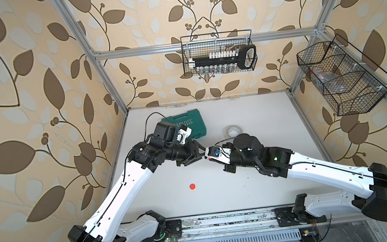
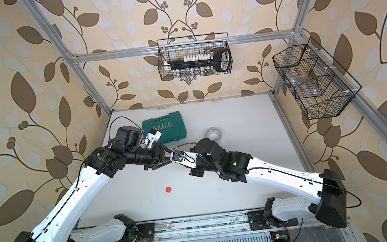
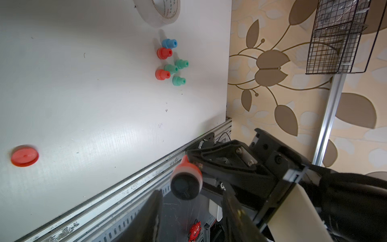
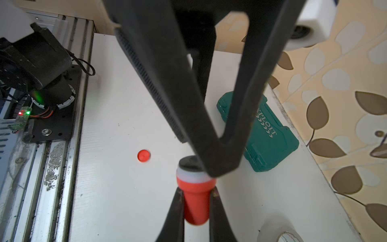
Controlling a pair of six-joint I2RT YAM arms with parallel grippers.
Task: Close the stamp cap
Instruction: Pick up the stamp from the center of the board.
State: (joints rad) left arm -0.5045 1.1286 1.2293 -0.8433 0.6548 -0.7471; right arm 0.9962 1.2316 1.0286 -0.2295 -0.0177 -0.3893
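Note:
My right gripper [image 4: 196, 191] is shut on the tapered handle of the red stamp [image 4: 195, 206], held above the table with its white band and dark face pointing away from the wrist. The left gripper [image 3: 191, 194] is open and faces that dark face of the stamp [image 3: 186, 184] from very close. One of its fingertips [image 4: 219, 167] overlaps the stamp's rim, the other sits apart, and it holds nothing. The red stamp cap [image 1: 192, 186], a flat round disc, lies alone on the white table toward the front, well below both grippers. The cap [image 3: 24, 156] shows in both wrist views.
A green tool case [image 1: 188, 124] lies at the back left behind the left wrist. A tape roll [image 1: 234, 131] sits behind the right wrist. Several small coloured stamps [image 3: 169, 62] stand near the tape. Wire baskets [image 1: 218, 55] [image 1: 342, 78] hang on the walls.

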